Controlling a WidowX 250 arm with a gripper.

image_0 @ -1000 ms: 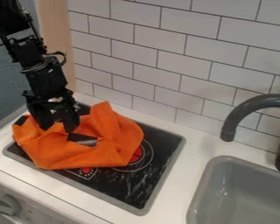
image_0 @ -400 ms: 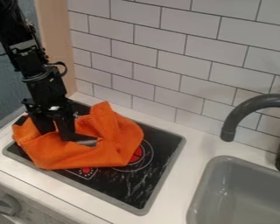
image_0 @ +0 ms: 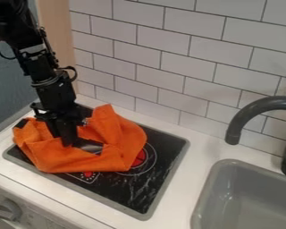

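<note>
On the black ceramic hob (image_0: 130, 192), at its left and rear part, lies a crumpled orange cloth (image_0: 80, 159), its near fold met by the black two-finger gripper (image_0: 65, 143). The fingers, spread in the earlier views, have come down and drawn together at this fold, whose edge has shifted slightly; whether fabric is caught between them cannot be told. The change suggests a grasp being taken on the cloth, its bulk still resting on the hob. The cloth has no distinct front. Its long axis runs roughly left to right in the view, while a raised peak points up, near the tiled wall (image_0: 169, 67). The sink (image_0: 229, 162) lies well apart, at right.
</note>
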